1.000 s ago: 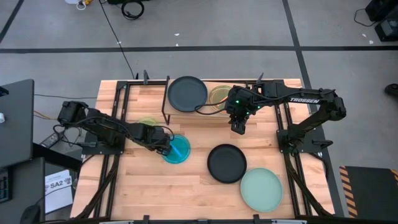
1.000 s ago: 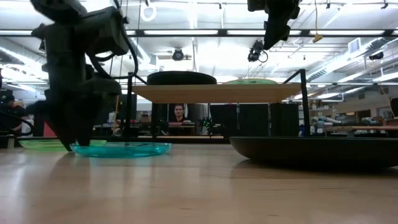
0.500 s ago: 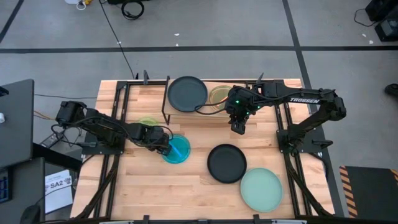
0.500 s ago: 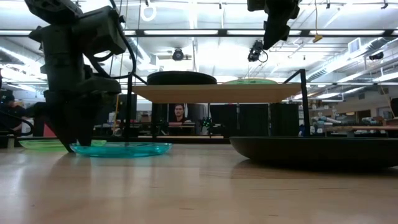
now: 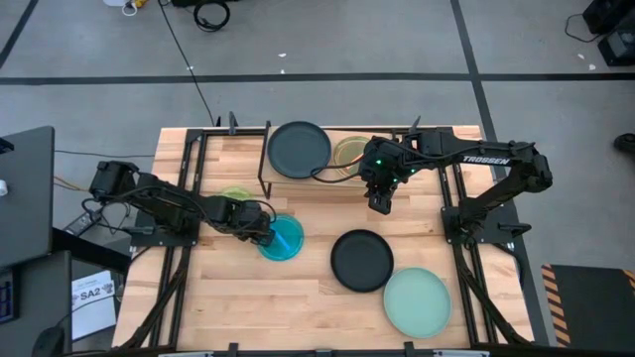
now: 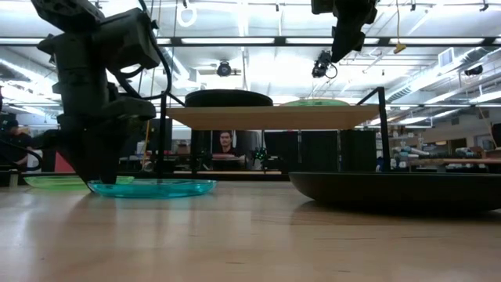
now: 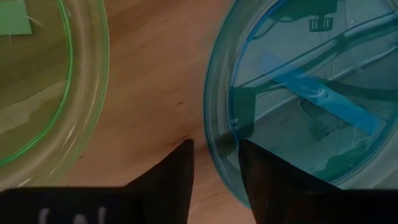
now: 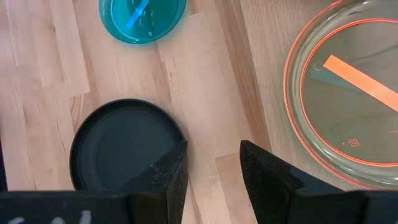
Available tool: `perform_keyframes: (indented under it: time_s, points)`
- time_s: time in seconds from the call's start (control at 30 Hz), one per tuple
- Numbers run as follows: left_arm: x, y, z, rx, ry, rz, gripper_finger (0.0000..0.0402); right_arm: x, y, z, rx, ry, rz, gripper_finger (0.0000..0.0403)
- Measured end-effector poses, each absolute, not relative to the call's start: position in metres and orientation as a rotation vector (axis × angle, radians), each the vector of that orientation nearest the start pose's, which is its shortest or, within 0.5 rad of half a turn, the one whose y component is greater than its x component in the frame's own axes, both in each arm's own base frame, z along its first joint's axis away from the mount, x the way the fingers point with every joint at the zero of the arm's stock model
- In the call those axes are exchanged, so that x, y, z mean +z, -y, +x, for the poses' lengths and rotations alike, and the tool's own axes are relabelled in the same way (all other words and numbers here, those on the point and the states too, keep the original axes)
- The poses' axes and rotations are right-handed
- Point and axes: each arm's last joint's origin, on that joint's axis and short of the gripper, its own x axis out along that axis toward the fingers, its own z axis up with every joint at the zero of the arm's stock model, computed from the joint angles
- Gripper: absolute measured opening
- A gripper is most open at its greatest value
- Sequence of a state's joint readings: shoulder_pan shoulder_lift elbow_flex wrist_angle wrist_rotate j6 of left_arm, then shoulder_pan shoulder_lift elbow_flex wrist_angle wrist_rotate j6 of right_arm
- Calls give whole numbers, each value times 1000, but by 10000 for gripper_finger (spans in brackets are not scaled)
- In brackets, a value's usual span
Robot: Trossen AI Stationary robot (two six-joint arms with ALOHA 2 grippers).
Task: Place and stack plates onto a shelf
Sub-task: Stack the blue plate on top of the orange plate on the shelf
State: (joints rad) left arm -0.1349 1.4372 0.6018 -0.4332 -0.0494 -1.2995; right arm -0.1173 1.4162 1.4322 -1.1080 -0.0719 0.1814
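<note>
Resting flat on the wooden tabletop [image 5: 317, 297], the small translucent blue round plate [image 5: 282, 238] lies just in front of the low light-wood shelf [image 5: 347, 169] on thin black legs, toward that shelf's left end. The left gripper [image 5: 263, 236] is down at the blue plate's left rim; in the left wrist view its two dark fingers [image 7: 171, 174] straddle the rim with a narrow gap, one over bare wood and one over the plate's inside, not visibly clamped. A small translucent lime green plate [image 5: 235, 196] lies on the tabletop just beside the blue one, nearer the shelf's left leg. On the shelf sit a large matte black round plate [image 5: 299, 149] and, to its right, a small translucent orange-rimmed plate [image 5: 349, 152]. The right gripper [image 5: 381, 203] hangs above the shelf's front edge beside the orange-rimmed plate, fingers slightly apart and holding nothing. In front of the shelf's right half a second large black plate [image 5: 361, 260] lies on the tabletop, with a large pale mint plate [image 5: 418, 302] just beyond it, farther from the shelf.
</note>
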Motion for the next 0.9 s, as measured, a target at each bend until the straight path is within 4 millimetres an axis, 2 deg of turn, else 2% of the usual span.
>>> perform_keyframes:
  time_s: [0.6,0.9]
  points:
    - [132,29,223,725,-1088,-1018,20,343,29,266,-139,-1082,266,151]
    - [135,31,232,652,-1006,-1049,6,343,29,266,-139,-1082,266,151]
